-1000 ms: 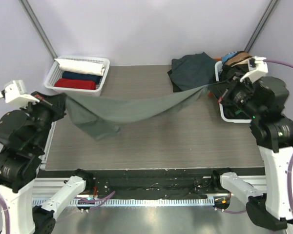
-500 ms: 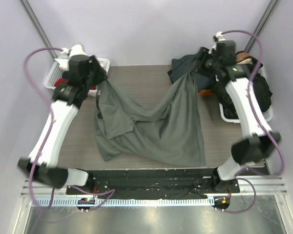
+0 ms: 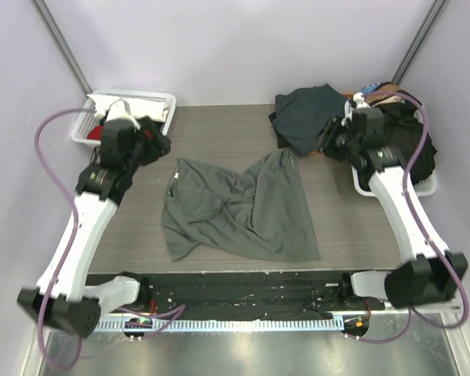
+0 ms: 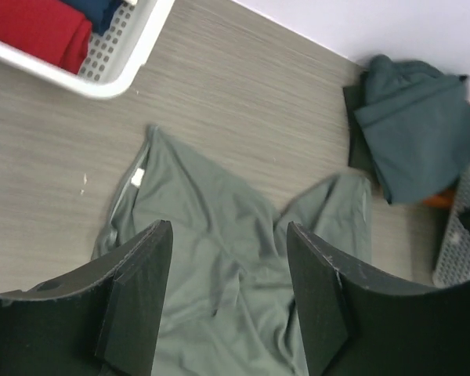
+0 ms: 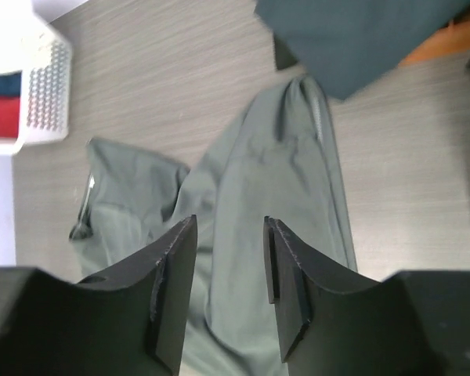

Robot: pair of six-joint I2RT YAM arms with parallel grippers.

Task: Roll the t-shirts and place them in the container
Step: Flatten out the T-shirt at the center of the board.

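Above the back left part of the table (image 3: 219,133), the left gripper (image 4: 227,231) is held with its jaws apart and nothing between them. Directly below it, the collar end of a grey-green t-shirt (image 3: 243,207) is seen. At the back right, the right gripper (image 5: 229,223) is likewise held spread and empty above the far right corner of the same shirt.

The grey-green t-shirt is laid on the middle of the table, crumpled and bunched toward its centre, with folds running across it and one sleeve pushed out at the near left.

Just behind its far right corner, a dark teal t-shirt (image 3: 305,113) is heaped loosely on the table.

A white lattice basket (image 4: 102,82) is placed at the back left corner; a rolled red t-shirt (image 4: 39,27) and a navy one (image 4: 102,9) are packed side by side in it.

A second white basket (image 3: 423,188) is set at the right edge, piled with black clothing (image 3: 411,149).
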